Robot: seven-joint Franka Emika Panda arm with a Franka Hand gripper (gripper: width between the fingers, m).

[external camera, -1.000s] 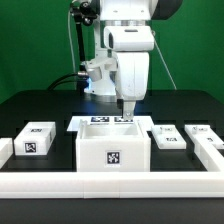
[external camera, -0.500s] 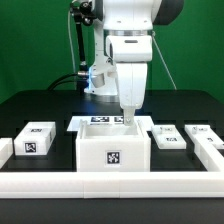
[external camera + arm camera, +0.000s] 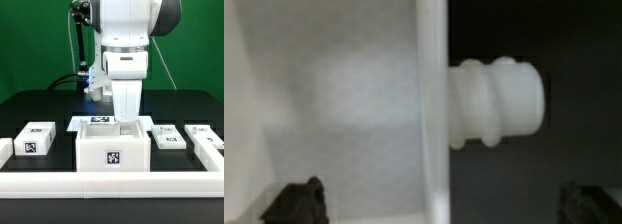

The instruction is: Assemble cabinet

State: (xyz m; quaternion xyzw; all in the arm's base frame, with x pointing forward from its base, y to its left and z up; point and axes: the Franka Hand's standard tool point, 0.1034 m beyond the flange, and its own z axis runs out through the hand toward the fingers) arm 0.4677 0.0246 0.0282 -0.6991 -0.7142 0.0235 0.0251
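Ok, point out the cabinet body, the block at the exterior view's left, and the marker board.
cabinet body (image 3: 112, 158): exterior view, front wall.
block (image 3: 37, 130): exterior view, top face.
marker board (image 3: 78, 121): exterior view, bare edge.

Black table (image 3: 40, 105), green backdrop (image 3: 30, 40). Marker board (image 3: 80, 122) lies flat mid-table; low white border rail (image 3: 60, 184) runs along the front.

The exterior view faces the arm (image 3: 125, 55) and cabinet (image 3: 113, 155) head-on from slightly above, at middling range. The wrist view looks very closely at that same cabinet's (image 3: 331, 100) wall.
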